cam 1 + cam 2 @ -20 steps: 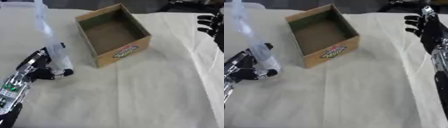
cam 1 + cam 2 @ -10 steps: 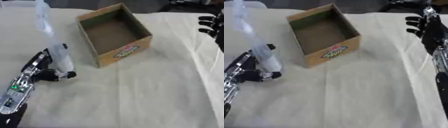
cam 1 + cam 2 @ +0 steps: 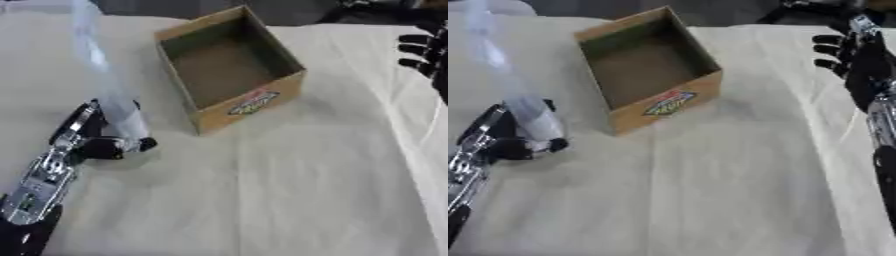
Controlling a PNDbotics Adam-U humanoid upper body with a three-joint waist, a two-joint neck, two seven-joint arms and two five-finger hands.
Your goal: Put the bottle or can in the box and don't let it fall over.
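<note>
Nearest, the left hand (image 3: 92, 142) is seen low at the left, its fingers and thumb curled round the lower part of a clear bottle (image 3: 107, 90). The bottle is held upright with its long axis rising up and away toward the far left, and its base appears to be at or just above the cloth-covered table (image 3: 289, 190); whether it touches cannot be told. The cardboard box (image 3: 229, 67) is found beyond and to the right of the bottle, near it but apart, open side up and empty. The coming move is judged to be a lift up and rightward over the near wall of the box. Farthest, at the right edge, the right hand (image 3: 852, 52) is held idle with fingers spread, well apart from the box. Its palm and forearm are shown only in the right eye view.
</note>
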